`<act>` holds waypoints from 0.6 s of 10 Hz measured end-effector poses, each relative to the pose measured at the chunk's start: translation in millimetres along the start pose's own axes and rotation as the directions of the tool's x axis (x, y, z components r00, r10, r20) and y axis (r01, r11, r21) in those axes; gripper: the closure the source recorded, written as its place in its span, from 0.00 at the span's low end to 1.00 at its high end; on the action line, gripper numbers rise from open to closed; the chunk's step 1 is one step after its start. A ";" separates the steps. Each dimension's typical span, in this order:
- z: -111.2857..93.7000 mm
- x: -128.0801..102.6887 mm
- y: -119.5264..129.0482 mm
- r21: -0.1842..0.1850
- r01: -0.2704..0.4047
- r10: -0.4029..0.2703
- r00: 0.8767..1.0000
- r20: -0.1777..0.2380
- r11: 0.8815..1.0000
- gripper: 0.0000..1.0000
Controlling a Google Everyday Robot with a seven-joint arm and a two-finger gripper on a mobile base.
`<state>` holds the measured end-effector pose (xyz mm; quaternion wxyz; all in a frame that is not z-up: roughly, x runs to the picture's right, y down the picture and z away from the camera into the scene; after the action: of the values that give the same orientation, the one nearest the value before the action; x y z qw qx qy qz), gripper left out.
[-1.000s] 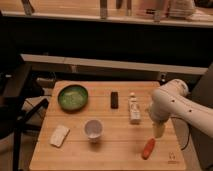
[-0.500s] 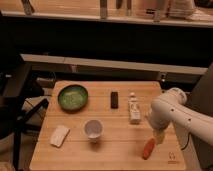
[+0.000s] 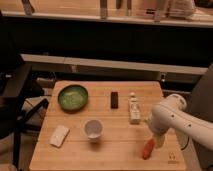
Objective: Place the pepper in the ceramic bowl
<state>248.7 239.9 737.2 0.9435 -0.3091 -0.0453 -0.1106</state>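
The end effector [image 3: 159, 139] hangs low over the front right part of the bench [image 3: 107, 156], at the end of a white arm [image 3: 175, 116] that comes in from the right edge of the view and bends downward. Its pale tip points at the bench top, and whether it is spread or closed cannot be told from this view. Just beside and below that tip, to its left, lies the pepper [image 3: 148, 149] — a small orange-red piece, tapered, lying on the wood at a slant near the front edge. Tip and pepper are very close; whether they touch cannot be told.

Behind the end effector, toward the middle of the bench, lies a white bottle [image 3: 134, 109], on its side, and just left of it a small black block [image 3: 114, 99] lies flat. A white cup [image 3: 93, 129] stands near the front centre, well apart from the pepper. Further left, near the front left corner, a flat white pad [image 3: 59, 135] rests at an angle.

The ceramic bowl [image 3: 73, 97] — green, wide and shallow — sits at the rear left of the bench, well apart from both the pepper and the end effector, with the cup and the block between.
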 end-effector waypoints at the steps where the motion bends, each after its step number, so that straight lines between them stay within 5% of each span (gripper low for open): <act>1: 7.6 -0.7 4.3 -0.003 0.005 -0.005 1.000 0.006 1.000 0.20; 6: 27.3 -4.6 16.2 -0.007 0.021 -0.021 0.999 0.029 1.000 0.20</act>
<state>247.6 269.7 749.3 0.9405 -0.3134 -0.0618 -0.1162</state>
